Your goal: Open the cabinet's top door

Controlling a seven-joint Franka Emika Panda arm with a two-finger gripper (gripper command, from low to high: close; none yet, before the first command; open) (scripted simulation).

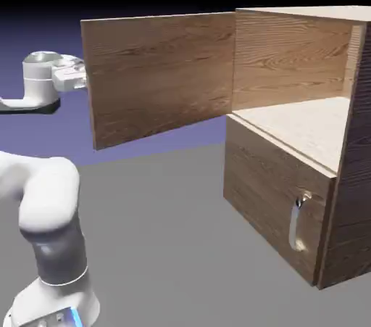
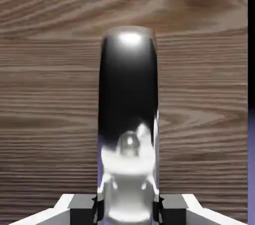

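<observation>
The cabinet (image 1: pixel 279 195) fills the exterior view's right side. Its top door (image 1: pixel 159 75) stands swung wide out to the left, so its lighter inner face shows and the upper compartment (image 1: pixel 311 126) lies open. My gripper (image 1: pixel 80 77) sits at the door's far free edge, only its fingertips hidden behind the panel. In the hand view a curved silver handle (image 2: pixel 128 114) runs up the middle against dark wood grain. My gripper (image 2: pixel 128 209) is shut on this handle, and the grey fingertips (image 2: pixel 79 208) press it from both sides.
The shorter lower door (image 1: pixel 268 188) is closed, with a small silver handle (image 1: pixel 297 220). The white arm (image 1: pixel 47 202) rises at the lower left, and its forearm reaches in from the left edge. Grey table surface (image 1: pixel 167 231) lies between arm and cabinet.
</observation>
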